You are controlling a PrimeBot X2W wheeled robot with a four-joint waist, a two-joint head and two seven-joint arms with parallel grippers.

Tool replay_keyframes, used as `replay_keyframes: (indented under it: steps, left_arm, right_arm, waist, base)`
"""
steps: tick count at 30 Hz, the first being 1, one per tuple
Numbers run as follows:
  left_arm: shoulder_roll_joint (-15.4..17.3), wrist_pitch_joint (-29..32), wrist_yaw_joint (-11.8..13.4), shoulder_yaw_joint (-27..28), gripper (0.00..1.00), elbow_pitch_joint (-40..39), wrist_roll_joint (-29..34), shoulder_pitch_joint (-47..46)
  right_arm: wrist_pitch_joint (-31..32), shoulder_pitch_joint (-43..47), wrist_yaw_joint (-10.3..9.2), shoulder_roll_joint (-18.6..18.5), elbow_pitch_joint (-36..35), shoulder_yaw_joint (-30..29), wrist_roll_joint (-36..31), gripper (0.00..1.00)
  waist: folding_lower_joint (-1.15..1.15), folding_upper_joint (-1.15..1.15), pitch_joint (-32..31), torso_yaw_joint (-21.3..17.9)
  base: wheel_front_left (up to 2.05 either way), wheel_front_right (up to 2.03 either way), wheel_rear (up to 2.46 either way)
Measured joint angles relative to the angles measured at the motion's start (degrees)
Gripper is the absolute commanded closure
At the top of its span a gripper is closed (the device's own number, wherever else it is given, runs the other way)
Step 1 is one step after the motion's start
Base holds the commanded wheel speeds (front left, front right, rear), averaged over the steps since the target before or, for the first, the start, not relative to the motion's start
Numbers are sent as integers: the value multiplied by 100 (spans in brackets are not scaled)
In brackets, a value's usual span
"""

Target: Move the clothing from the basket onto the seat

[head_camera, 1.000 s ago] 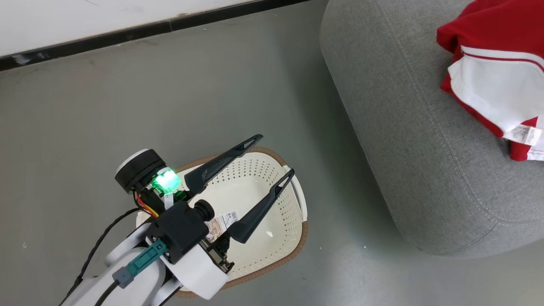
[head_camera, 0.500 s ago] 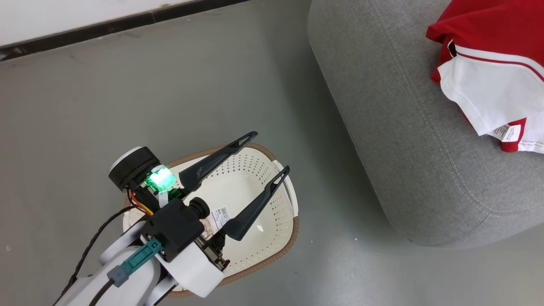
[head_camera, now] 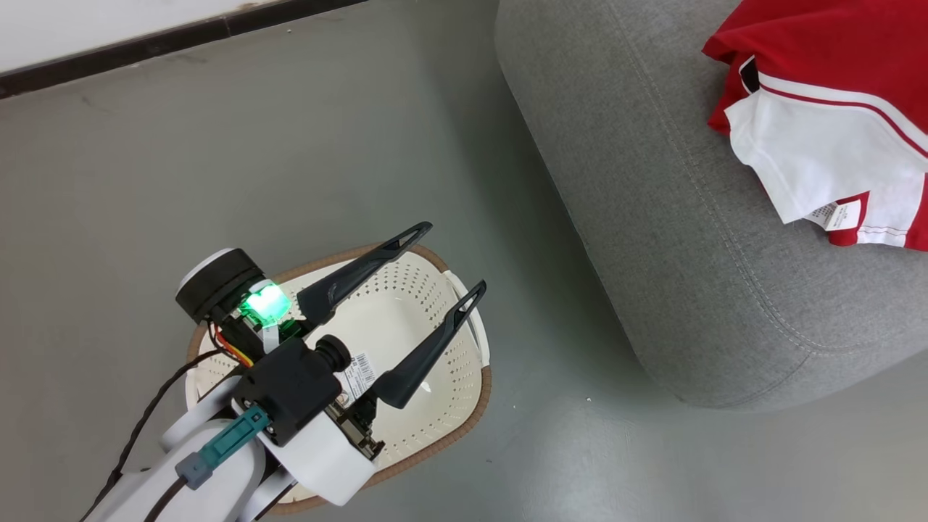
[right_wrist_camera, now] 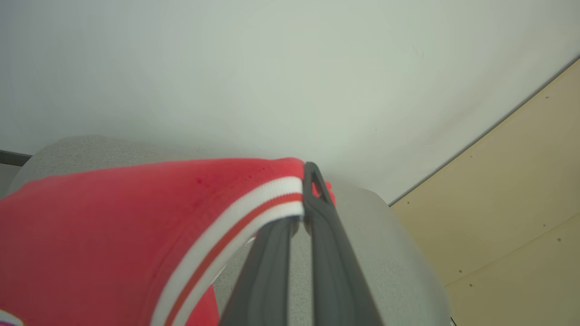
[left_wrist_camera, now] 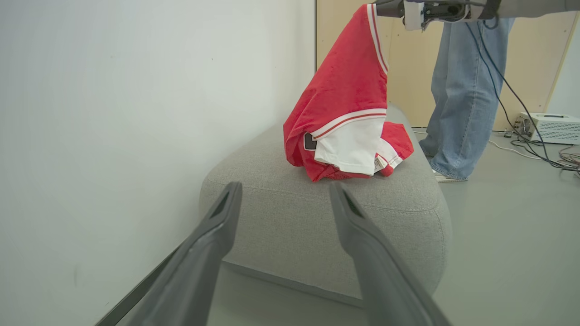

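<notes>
The red clothing (head_camera: 805, 65) with white panels lies on the grey seat (head_camera: 652, 181) at the upper right of the head view. In the left wrist view the clothing (left_wrist_camera: 349, 90) hangs from my right gripper (left_wrist_camera: 408, 9), its lower folds resting on the seat (left_wrist_camera: 272, 163). My right gripper (right_wrist_camera: 301, 199) is shut on the striped trim of the clothing (right_wrist_camera: 113, 217). My left gripper (head_camera: 454, 255) stands open above the basket (head_camera: 464, 428), holding nothing. The basket's bare white bottom and label sticker (head_camera: 359, 373) show.
The basket stands on grey floor left of the seat. A white wall with a dark baseboard (head_camera: 145, 43) runs behind. A person's legs in jeans (left_wrist_camera: 457, 90) stand beyond the seat, near a white box (left_wrist_camera: 548, 127) and cables on the floor.
The head camera has turned, so the whole picture has slid left. The clothing's white flap has shifted a little left and down on the seat. My left gripper stays open over the basket.
</notes>
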Motion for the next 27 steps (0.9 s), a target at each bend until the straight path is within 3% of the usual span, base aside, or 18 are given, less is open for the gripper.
replay_keyframes:
  steps: [27]
  left_arm:
    - [54, 56, 100, 55, 0, -93, -9, 2]
  right_arm:
    - [-42, 115, 0, -60, 601, -62, -244, 100]
  waist:
    - [0, 0, 93, -200]
  base:
    - [0, 0, 0]
